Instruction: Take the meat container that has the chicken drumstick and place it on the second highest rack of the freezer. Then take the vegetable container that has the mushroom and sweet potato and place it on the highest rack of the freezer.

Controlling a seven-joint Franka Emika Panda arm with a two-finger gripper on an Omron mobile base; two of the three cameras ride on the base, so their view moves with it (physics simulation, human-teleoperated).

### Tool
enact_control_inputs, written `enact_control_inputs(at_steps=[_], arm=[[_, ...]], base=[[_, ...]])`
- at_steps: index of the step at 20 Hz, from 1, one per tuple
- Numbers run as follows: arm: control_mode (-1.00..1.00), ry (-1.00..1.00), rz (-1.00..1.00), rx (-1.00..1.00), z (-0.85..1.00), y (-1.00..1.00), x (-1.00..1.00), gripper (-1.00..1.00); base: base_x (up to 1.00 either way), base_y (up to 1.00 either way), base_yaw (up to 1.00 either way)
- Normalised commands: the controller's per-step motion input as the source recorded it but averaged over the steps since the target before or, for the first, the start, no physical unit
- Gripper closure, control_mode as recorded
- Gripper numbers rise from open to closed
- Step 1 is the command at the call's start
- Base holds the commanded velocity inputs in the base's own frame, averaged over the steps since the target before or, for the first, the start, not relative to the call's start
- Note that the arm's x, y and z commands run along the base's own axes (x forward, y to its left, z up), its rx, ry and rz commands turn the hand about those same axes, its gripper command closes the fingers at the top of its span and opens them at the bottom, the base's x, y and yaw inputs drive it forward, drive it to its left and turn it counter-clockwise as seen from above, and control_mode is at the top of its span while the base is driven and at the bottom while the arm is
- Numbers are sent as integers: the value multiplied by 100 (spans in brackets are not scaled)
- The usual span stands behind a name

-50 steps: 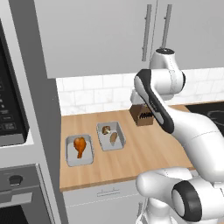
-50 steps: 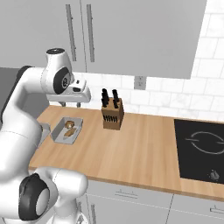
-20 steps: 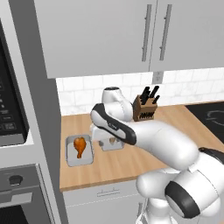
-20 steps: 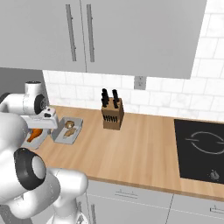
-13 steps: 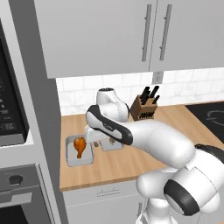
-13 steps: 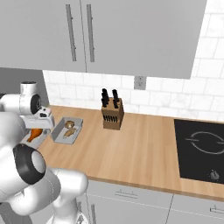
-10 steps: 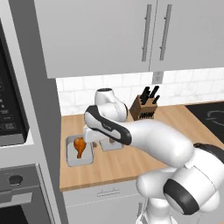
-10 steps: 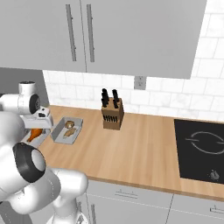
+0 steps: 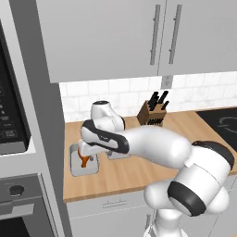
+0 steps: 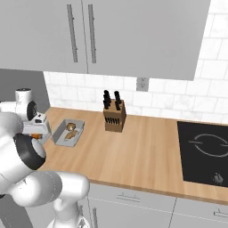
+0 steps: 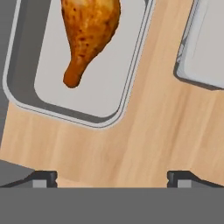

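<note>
My gripper (image 11: 111, 177) is spread wide, holding nothing, over bare counter (image 11: 144, 131). Meat container (image 11: 26, 94) with the chicken drumstick (image 11: 89, 33) sits at 11 o'clock in the hand view, vegetable container (image 11: 203, 48) at 1. Risk: closing here grabs air, or a finger clips the meat container's rim and skids it. Narrow wood strip between the two; grey wall (image 9: 44, 139) hugs the meat container's far side.

Bare bench (image 11: 144, 144) under my wide jaws; meat tray (image 11: 127, 83) rim just ahead, veg tray (image 11: 192, 61) flanks the strip, knife block (image 9: 152, 115) well clear.
</note>
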Motion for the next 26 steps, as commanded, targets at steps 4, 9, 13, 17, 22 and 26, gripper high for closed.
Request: enact_control_inputs(at_steps=[4, 9, 13, 17, 22, 26], arm=[[-100, -1, 0, 0, -13, 2, 49, -100], [-100, 0, -9, 0, -9, 0, 24, -100], [-100, 0, -8, 0, -28, 5, 3, -100], [-100, 0, -3, 0, -42, 6, 0, -100], [-100, 0, -1, 0, -36, 0, 0, -100], [-100, 0, -1, 0, -29, 0, 0, -100]], base=[[0, 0, 0], [0, 0, 0], [0, 0, 0], [0, 0, 0], [0, 0, 0], [0, 0, 0]])
